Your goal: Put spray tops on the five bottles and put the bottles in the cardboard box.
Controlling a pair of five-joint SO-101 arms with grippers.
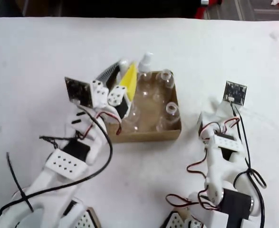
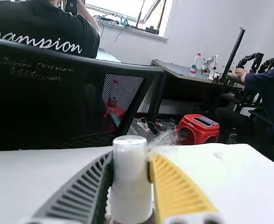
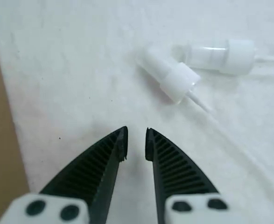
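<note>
left gripper (image 1: 125, 67) clamps a white plastic spray top (image 2: 129, 182) at the rim of the brown cardboard box (image 1: 149, 136). right gripper (image 3: 136, 140), black jaws slightly parted and empty, hangs near two loose spray tops (image 3: 174, 77).

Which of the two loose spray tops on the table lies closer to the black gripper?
The slanted spray top, its thin tube angled toward the lower right; the other spray top lies behind it, farther off.
</note>
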